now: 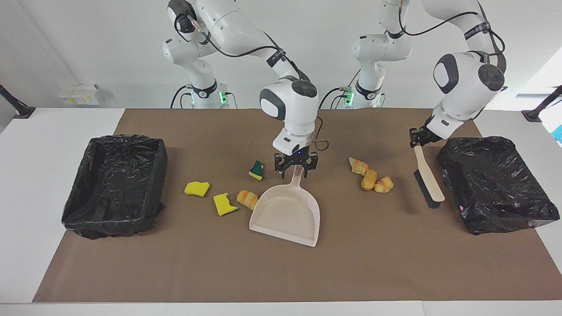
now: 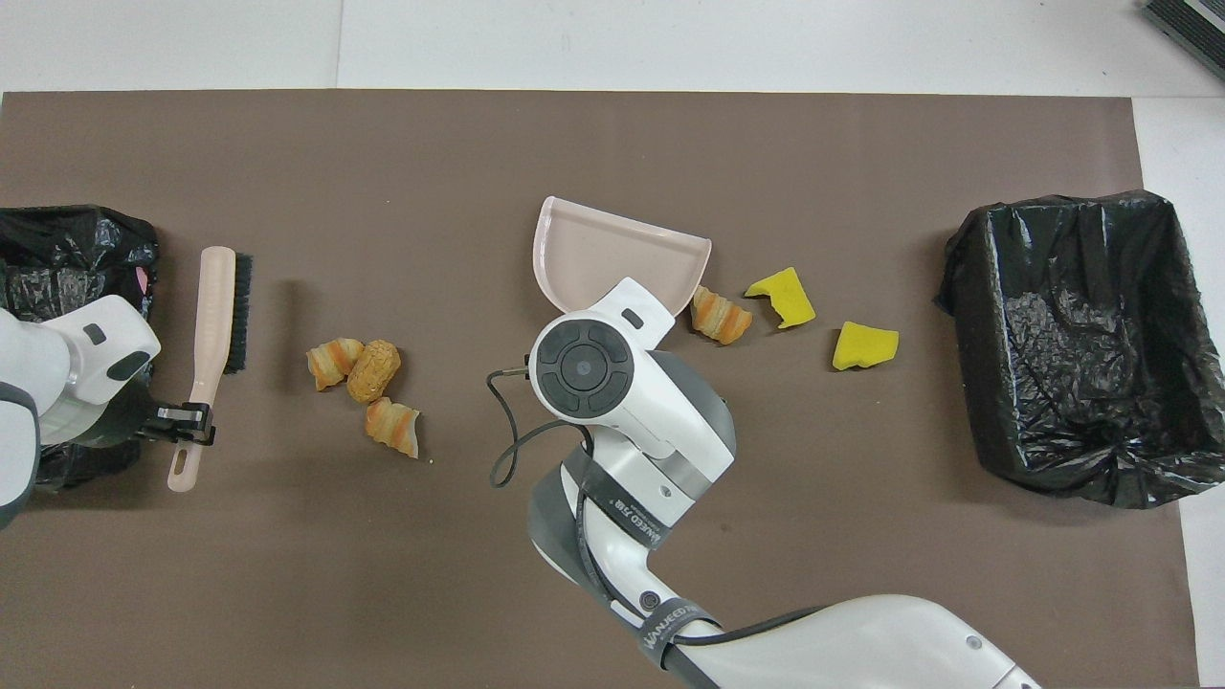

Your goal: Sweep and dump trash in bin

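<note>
My right gripper point(image 1: 296, 169) is closing on the handle of the beige dustpan point(image 1: 287, 213) point(image 2: 612, 254), whose pan lies on the mat, mouth away from the robots. One pastry piece point(image 1: 247, 199) point(image 2: 721, 316) lies against the pan's side. Two yellow sponge chunks point(image 1: 196, 188) point(image 1: 225, 204) point(image 2: 866, 346) lie beside it. The green-faced sponge point(image 1: 257, 170) lies by the gripper and is hidden in the overhead view. Three pastry pieces point(image 1: 371, 177) point(image 2: 368, 378) lie between pan and brush. My left gripper point(image 1: 419, 139) point(image 2: 187, 423) is shut on the brush point(image 1: 428, 180) point(image 2: 215, 306) handle.
A black-bag-lined bin point(image 1: 114, 184) point(image 2: 1072, 344) stands at the right arm's end of the brown mat. A second black-lined bin point(image 1: 491, 184) point(image 2: 67, 258) stands at the left arm's end, close beside the brush.
</note>
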Controlling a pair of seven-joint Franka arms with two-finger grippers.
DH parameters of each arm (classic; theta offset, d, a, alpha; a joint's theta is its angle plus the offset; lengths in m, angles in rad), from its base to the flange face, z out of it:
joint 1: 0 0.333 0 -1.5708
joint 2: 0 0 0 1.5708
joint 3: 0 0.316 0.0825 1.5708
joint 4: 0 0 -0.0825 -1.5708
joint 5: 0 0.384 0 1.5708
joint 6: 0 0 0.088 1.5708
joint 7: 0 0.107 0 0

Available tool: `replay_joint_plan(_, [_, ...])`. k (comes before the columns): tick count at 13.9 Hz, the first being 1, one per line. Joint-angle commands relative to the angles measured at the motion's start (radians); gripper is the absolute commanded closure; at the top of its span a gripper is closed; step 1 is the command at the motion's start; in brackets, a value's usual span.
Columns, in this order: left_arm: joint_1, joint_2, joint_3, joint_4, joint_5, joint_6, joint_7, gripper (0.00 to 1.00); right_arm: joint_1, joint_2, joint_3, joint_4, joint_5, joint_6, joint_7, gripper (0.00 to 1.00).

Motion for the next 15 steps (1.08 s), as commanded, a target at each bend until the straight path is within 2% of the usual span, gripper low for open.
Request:
replay_joint_plan(1, [0.012, -0.010, -0.012, -0.019, 0.019, 0.008, 0.024, 1.00, -0.005, -0.024, 0.005, -0.031, 0.024, -0.001, 0.009, 0.65])
replay_joint_plan(2, [0.012, -0.010, -0.012, -0.019, 0.019, 0.010, 0.025, 1.00, -0.007, -0.026, 0.005, -0.032, 0.025, -0.005, 0.001, 0.87])
replay_joint_plan(3, [0.012, -0.010, -0.012, -0.019, 0.019, 0.010, 0.024, 1.00, -0.007, -0.027, 0.005, -0.032, 0.025, -0.016, -0.019, 1.00])
replay_joint_plan(6, [0.011, -0.010, -0.012, -0.017, 0.019, 0.007, 0.022, 1.00, -0.017, -0.039, 0.005, -0.022, 0.025, -0.057, -0.191, 1.00])
replay_joint_plan(8, [0.003, -0.010, -0.012, -0.017, 0.021, 0.007, 0.019, 1.00, -0.023, -0.088, 0.005, -0.025, 0.030, -0.095, -0.307, 1.00])
replay_joint_plan(11, [-0.002, -0.005, -0.013, -0.016, 0.021, 0.028, -0.025, 1.00, -0.051, -0.171, 0.005, -0.029, 0.030, -0.216, -0.510, 1.00])
replay_joint_plan(13, [-0.005, -0.003, -0.013, -0.016, 0.021, 0.039, -0.042, 1.00, -0.048, -0.203, 0.005, -0.034, 0.028, -0.309, -0.641, 1.00])
replay_joint_plan(15, [-0.012, 0.010, -0.013, -0.016, 0.021, 0.044, -0.042, 1.00, -0.049, -0.223, 0.004, -0.064, 0.013, -0.330, -0.845, 1.00])
